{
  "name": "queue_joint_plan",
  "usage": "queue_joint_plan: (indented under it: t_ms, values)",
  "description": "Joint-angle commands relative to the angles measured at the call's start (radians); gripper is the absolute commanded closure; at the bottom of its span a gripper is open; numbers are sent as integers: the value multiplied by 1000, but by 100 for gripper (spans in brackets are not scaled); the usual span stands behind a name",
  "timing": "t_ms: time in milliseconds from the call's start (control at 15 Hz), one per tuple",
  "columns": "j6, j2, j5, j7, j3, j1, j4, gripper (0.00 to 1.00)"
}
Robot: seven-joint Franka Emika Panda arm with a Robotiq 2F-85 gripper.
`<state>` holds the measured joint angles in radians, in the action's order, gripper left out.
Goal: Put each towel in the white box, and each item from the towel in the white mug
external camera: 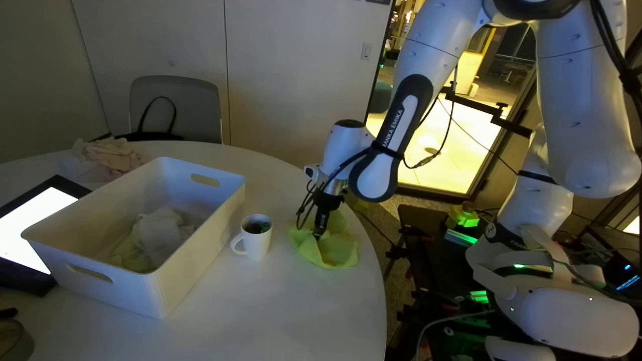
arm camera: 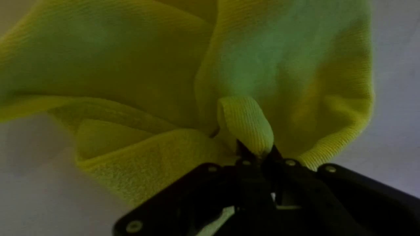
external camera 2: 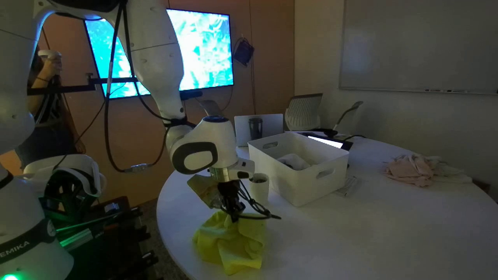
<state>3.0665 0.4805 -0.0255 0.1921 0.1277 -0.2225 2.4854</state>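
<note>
On the left of the table (external camera: pixel 281 321), in an exterior view: box (external camera: pixel 193 258), pale towel (external camera: pixel 160 233) rumpled inside | near the right edge: yellow towel (external camera: pixel 331 252), lying in folds | over it: gripper (arm camera: pixel 259 154), jaws narrow, pinching a fold of yellow towel | between box and yellow towel: mug (external camera: pixel 259 240), upright, contents unclear

On our bench (external camera: pixel 281 321), in an exterior view, we've got the box (external camera: pixel 185 283), some cloth (external camera: pixel 156 235) inside, just left of the mug (external camera: pixel 258 241). There's a tablet (external camera: pixel 31 223) further left of the mug, past the box, and a fabric heap (external camera: pixel 113 156) off back-left. Right of the mug: a towel (external camera: pixel 328 253), part of it caught in the gripper (external camera: pixel 318 235).
</note>
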Motion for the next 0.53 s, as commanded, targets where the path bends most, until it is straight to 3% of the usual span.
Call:
queue_joint_plan:
  t_ms: [0,267,467]
  values:
    - [37,-91,-66,-75,-132,239,74,91]
    - [29,-138,-153,-159,-297,513,91,91]
    - [12,-147,-229,-210,-396,675,77,91]
